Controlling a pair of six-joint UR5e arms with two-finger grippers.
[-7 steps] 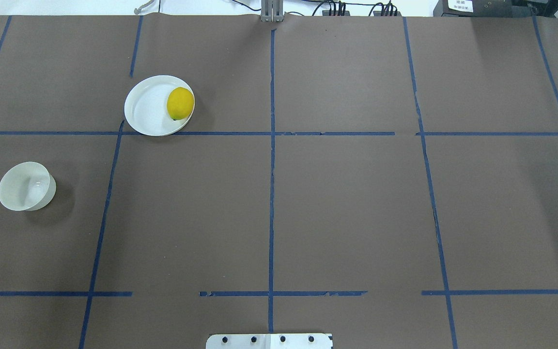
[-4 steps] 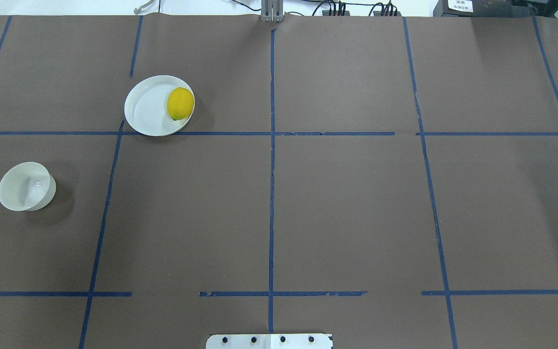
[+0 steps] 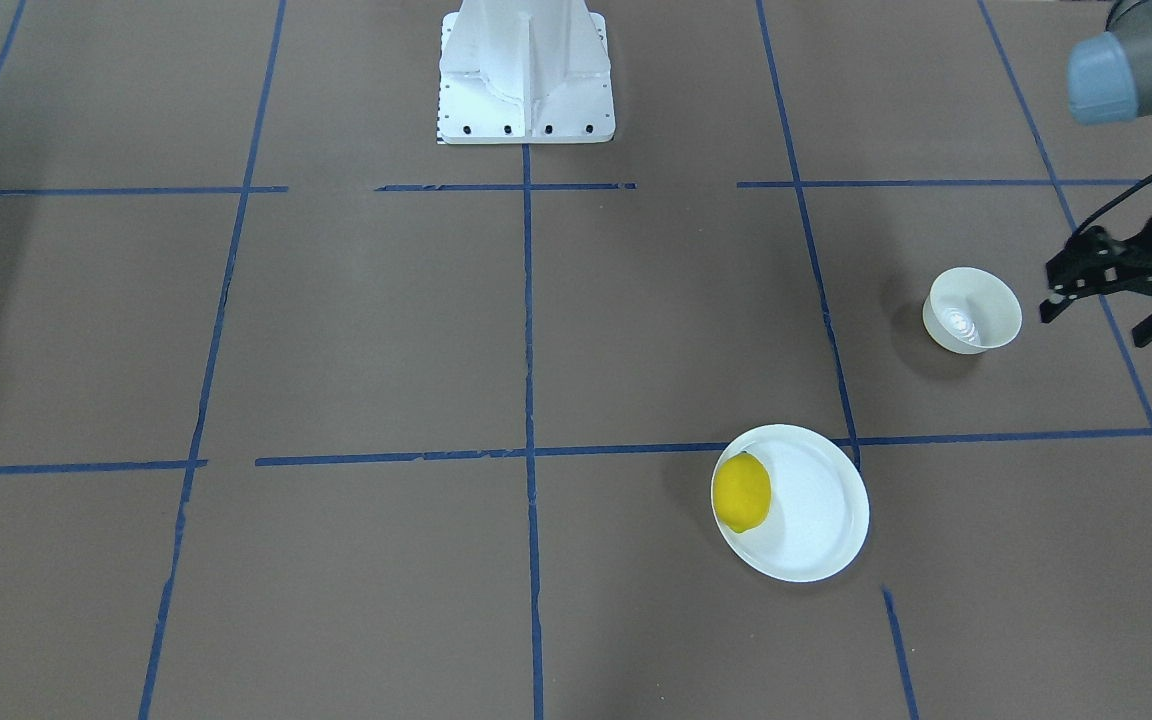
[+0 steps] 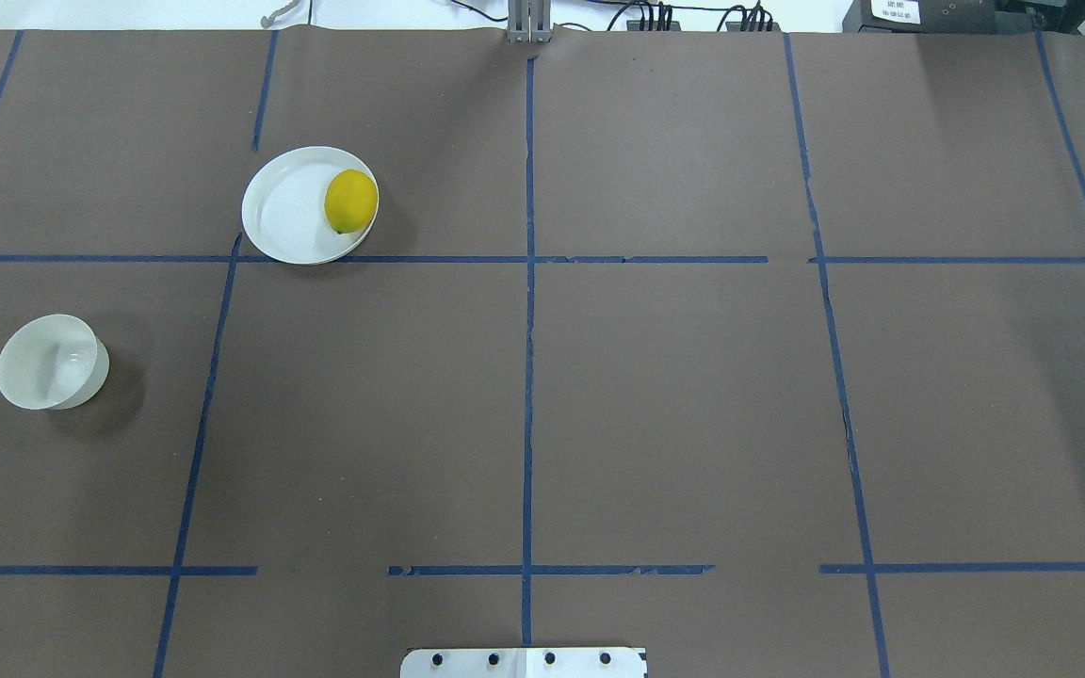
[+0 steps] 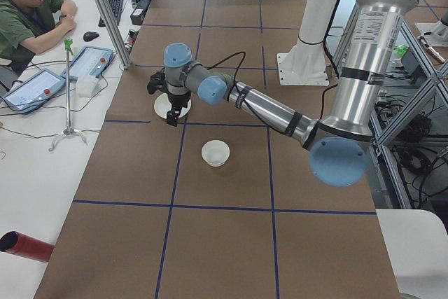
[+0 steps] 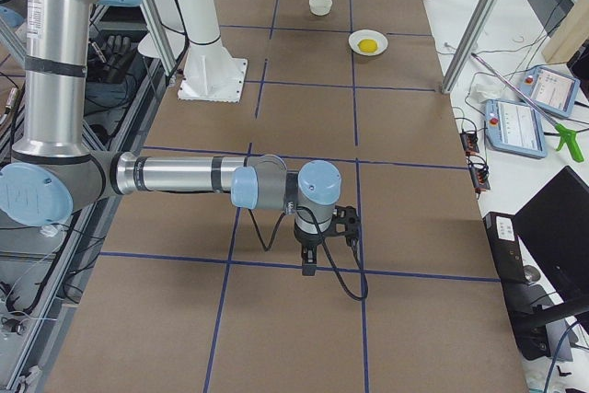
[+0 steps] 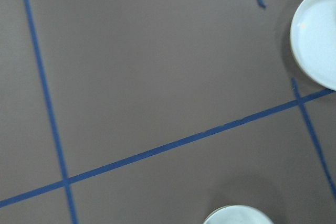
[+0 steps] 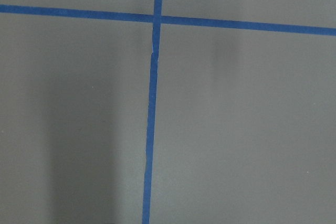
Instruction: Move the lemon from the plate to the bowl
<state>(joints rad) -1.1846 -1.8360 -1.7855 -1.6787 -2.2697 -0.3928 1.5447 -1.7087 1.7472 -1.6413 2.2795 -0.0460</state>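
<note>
lemon (image 3: 742,491): on the plate (image 3: 821,525), right up against its rim
bowl (image 3: 972,310): well apart from plate, bare bench (image 3: 336,330) between
left jaws: spread, empty, over bench's left edge
right jaws: spread

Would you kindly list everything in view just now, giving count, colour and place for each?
lemon: one, yellow, on the plate, against its rim.
plate: one, white, far left part of the table.
bowl: one, white, empty, left end, nearer the robot than the plate.
table cover: one, brown with blue tape lines.
operator: one, green shirt, seated across from the robot.
left gripper: one, black, open, raised over the left end.
right gripper: one, black, over bare cover at the right end; open.
</note>
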